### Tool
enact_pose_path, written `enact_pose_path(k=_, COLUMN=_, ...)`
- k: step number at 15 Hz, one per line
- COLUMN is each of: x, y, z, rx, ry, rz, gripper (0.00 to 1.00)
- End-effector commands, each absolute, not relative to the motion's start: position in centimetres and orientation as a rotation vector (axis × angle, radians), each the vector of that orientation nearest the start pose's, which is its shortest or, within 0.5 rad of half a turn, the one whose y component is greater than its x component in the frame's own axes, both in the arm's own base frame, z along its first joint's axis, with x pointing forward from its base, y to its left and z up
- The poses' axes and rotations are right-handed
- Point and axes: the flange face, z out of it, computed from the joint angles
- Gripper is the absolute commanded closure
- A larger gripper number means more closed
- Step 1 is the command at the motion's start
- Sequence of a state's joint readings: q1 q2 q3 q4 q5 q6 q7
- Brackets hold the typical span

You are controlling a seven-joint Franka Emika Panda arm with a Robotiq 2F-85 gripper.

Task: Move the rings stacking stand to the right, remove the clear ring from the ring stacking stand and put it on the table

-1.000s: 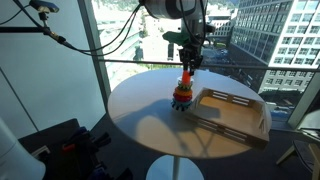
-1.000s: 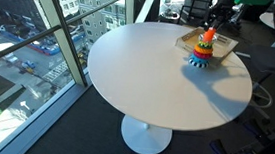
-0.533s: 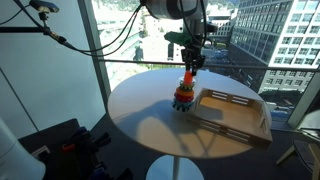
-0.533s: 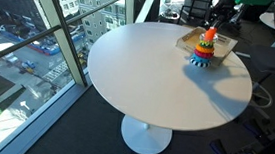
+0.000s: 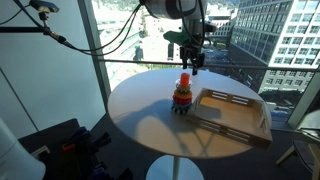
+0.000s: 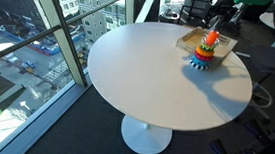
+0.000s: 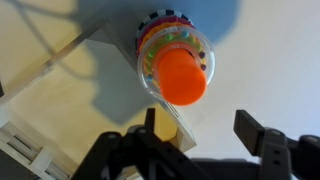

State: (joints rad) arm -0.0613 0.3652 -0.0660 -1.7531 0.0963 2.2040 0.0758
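Overhead, the claw [image 5: 190, 66] hangs at twelve o'clock of the ring stand [image 5: 183, 95], fingers apart, having just let go of it.

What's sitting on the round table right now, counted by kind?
Ring stacking stand: 1
Wooden tray: 1
Total: 2

In both exterior views the rings stacking stand [image 5: 182, 95] looks too small for us to single out its clear ring.
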Motion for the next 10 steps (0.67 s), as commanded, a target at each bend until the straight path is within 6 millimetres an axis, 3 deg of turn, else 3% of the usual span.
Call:
enact_pose_path(k=1, x=64.7, y=-6.6, z=38.1, rx=-3.028, ry=0.328, rz=-0.125, gripper=0.0)
enact_pose_path(k=6, x=63.8, y=-4.4, z=38.5, rx=-2.982, ry=0.208, rz=-0.011, gripper=0.0)
enact_pose_path(k=10, x=62.6, y=-4.5, z=38.8, rx=-2.998, ry=0.229, rz=0.094, gripper=0.0)
